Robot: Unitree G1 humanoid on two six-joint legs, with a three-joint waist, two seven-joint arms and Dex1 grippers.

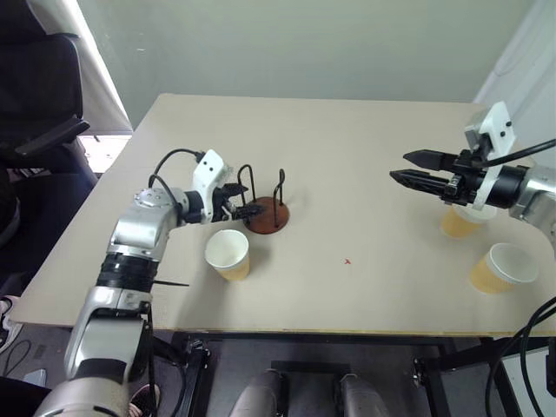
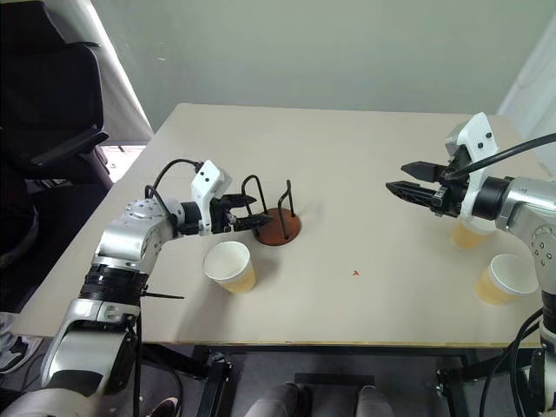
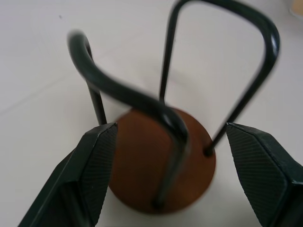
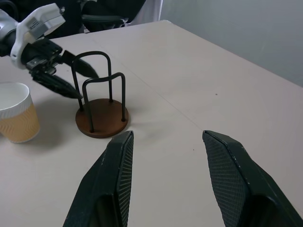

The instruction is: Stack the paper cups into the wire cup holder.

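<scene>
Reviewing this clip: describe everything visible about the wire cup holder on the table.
The wire cup holder is a small round reddish-brown disc base, wood-like, with upright black wire loops rising from it. It stands upright and holds no cups, left of centre on the beige table. The left hand has its open fingers on either side of the near loop; contact cannot be told. One paper cup stands just in front of it, apart.

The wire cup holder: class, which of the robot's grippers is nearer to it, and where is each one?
Left. The left gripper straddles the wire cup holder, fingers open; the right gripper hovers far across the table.
</scene>
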